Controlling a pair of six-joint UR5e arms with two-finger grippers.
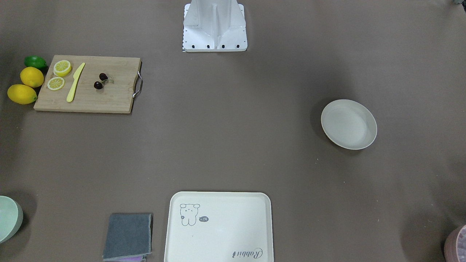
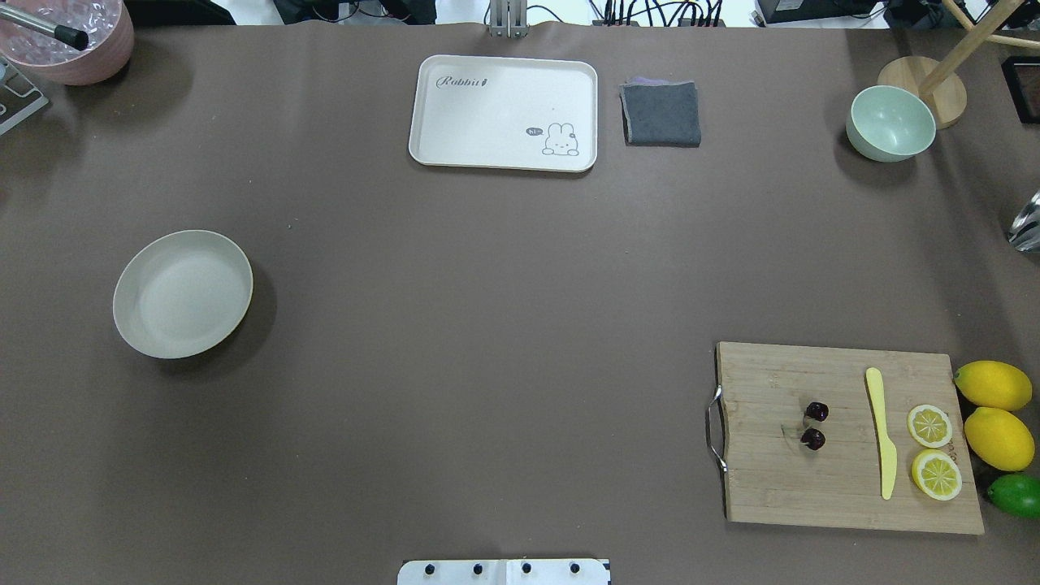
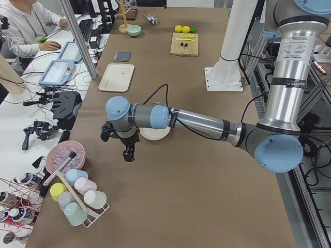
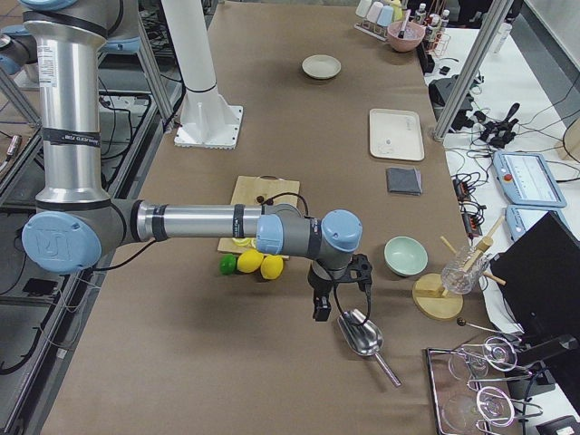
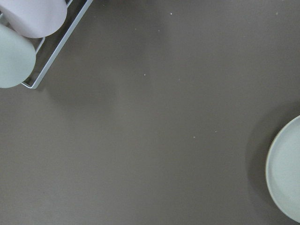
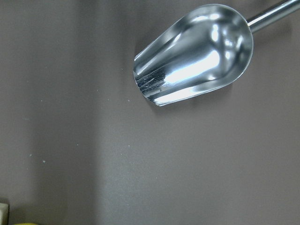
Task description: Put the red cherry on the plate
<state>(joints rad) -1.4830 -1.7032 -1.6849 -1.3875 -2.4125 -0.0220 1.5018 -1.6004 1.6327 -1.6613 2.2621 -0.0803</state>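
Note:
The red cherry (image 2: 814, 425), two tiny dark fruits on one stem, lies on the wooden cutting board (image 2: 845, 479) at the near right; it also shows in the front view (image 1: 100, 80). The round cream plate (image 2: 183, 293) sits bare at the left (image 1: 348, 124), and its rim shows in the left wrist view (image 5: 286, 173). My left gripper (image 3: 126, 154) hangs beside the plate, toward the table's left end. My right gripper (image 4: 320, 310) hovers at the right end, past the lemons. Both show only in side views, so I cannot tell whether they are open or shut.
On the board lie a yellow knife (image 2: 881, 431) and two lemon slices (image 2: 929, 425); lemons (image 2: 993, 384) and a lime (image 2: 1016, 494) sit beside it. Far side: rabbit tray (image 2: 504, 112), grey cloth (image 2: 660, 114), mint bowl (image 2: 890, 122). A metal scoop (image 6: 197, 54) lies under the right wrist. Cup rack (image 3: 77, 199).

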